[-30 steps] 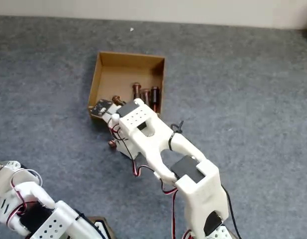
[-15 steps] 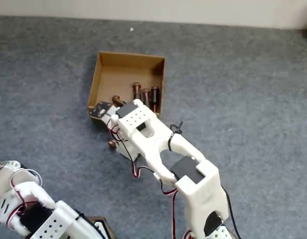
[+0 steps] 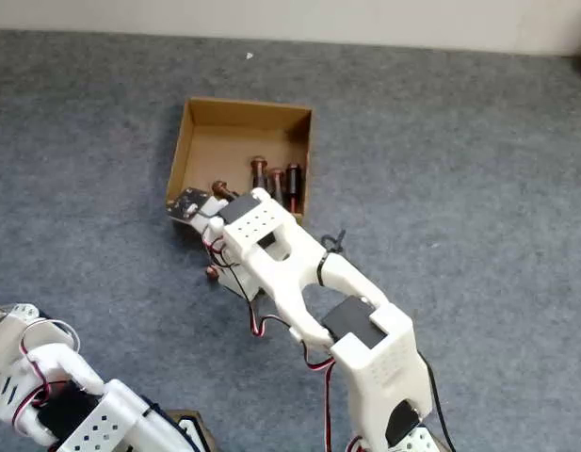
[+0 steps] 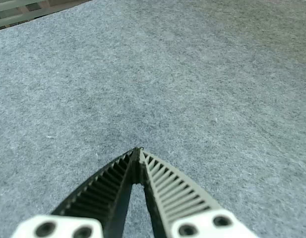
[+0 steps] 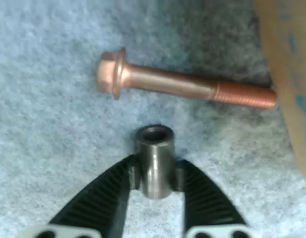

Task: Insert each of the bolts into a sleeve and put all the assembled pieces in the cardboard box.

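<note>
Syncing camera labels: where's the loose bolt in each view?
High view: bolt on the carpet, just outside the box on the robot's side.
Right wrist view: bolt lies flat just past the sleeve clamped in the right gripper.
Left wrist view: carpet ahead of the shut left gripper.
Shared landmark: the box wall.

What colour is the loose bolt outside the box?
The bolt is copper-coloured; the right wrist view shows it best.
</note>
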Tool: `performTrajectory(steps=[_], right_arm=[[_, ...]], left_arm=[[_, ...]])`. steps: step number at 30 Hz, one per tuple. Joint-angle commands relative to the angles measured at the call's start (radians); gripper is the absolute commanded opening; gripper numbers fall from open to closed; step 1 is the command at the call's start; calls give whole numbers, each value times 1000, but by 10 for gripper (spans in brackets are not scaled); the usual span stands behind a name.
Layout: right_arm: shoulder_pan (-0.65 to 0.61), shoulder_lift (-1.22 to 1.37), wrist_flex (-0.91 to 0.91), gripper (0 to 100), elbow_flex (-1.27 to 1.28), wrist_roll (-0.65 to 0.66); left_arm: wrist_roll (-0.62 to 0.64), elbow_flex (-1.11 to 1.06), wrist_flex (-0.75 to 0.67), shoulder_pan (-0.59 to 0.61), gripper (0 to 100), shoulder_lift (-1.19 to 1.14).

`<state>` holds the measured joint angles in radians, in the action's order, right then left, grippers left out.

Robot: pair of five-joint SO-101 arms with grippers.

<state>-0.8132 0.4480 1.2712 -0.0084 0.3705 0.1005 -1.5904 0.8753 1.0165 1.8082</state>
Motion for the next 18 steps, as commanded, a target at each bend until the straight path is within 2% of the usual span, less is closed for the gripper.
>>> performTrajectory(steps=[1,6,12,18], right_arm=[[-5,-18,-27,9,13,5],[45,-134,-7,4,51,-2],[91,-414,-16,4,183,-75],[94,-654,-16,4,295,-195]], left_arm=[[-15,7,-25,7,11,5],[-15,7,-23,4,11,5],[-14,7,-21,1,11,5],[-14,7,-21,-76,11,5]])
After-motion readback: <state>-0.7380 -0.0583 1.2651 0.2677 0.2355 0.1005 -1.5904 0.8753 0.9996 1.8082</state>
